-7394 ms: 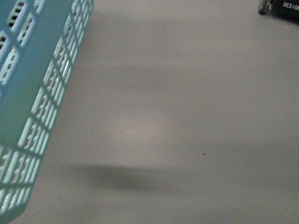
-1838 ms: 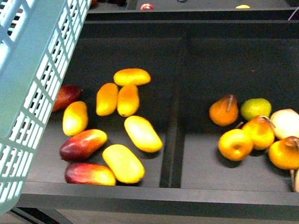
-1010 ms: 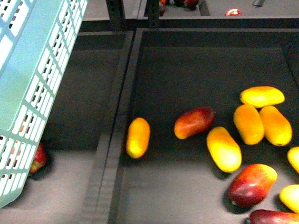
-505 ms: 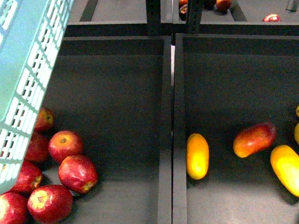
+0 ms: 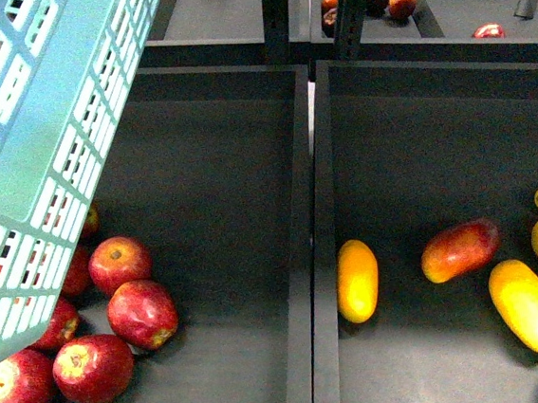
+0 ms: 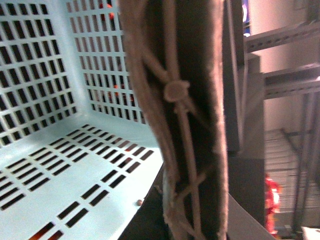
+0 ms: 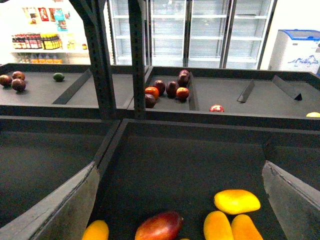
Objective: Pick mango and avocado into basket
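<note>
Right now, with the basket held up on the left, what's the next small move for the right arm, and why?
Probably lower the right end effector toward the lone yellow mango beside the bin wall. Its jaws stand open and empty, that mango lies apart from the red-and-yellow mango, and the basket looks empty in the left wrist view.

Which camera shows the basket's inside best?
Left wrist view: the basket floor and inner walls show, partly behind its brown handle. Front view shows only its outer wall; right wrist view shows none of it.
</note>
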Tool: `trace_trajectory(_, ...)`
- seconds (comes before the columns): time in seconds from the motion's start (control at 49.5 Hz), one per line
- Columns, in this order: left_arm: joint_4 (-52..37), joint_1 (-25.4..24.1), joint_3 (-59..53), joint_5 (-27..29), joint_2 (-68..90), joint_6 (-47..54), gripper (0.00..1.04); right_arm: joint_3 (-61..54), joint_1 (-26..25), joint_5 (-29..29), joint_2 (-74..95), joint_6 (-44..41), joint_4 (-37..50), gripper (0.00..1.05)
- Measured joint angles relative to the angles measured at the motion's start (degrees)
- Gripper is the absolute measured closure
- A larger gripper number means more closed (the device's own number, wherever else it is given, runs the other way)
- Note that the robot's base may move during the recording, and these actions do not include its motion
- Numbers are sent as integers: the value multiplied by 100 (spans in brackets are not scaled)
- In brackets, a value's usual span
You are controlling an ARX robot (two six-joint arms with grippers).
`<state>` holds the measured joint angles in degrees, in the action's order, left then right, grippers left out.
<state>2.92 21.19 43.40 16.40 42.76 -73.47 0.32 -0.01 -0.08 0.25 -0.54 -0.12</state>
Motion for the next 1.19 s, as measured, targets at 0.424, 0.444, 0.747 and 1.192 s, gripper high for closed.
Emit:
trace_trajectory(0.424, 1587, 1200, 1128, -1034, 2544, 5552, 97, 0, 0, 0, 0, 0, 0, 8)
trace_trajectory(0.444, 1478, 1237, 1139, -1139, 2682, 5617, 97, 0, 0, 0, 0, 0, 0, 8)
trace_trajectory(0.747, 632, 1810, 1283, -1843, 3816, 5370, 97, 0, 0, 4, 0, 0, 0, 8)
trace_trajectory(1.192, 841, 1773, 1392, -1300, 3814, 5508, 97, 79, 199, 942, 205, 339, -142, 8)
